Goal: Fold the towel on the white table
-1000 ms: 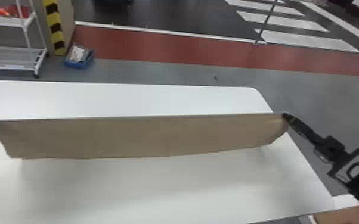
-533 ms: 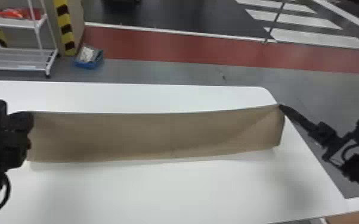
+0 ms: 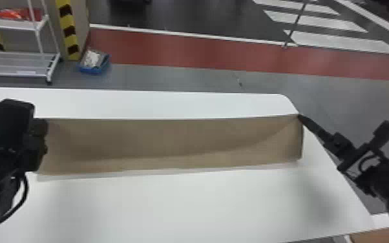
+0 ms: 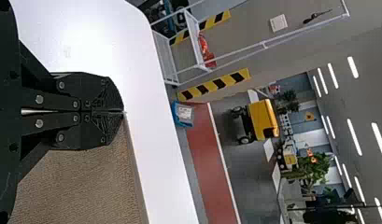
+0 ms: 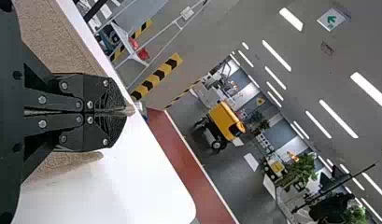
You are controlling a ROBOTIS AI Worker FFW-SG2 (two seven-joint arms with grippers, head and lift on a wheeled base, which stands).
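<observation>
Towel (image 3: 171, 139) hangs stretched between the left gripper (image 3: 40, 128) and the right gripper (image 3: 300, 117), each closed on an upper corner, over the white worktop (image 3: 177, 206).

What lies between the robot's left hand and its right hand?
The brown towel spans the stretch from the left hand to the right hand, over the white table. The head view shows this.

Ceiling strip lights (image 5: 370, 91) glow white in both wrist views; the desk (image 3: 177, 206) is bright with soft shadows, the red floor strip (image 3: 245, 59) faintly shiny.
</observation>
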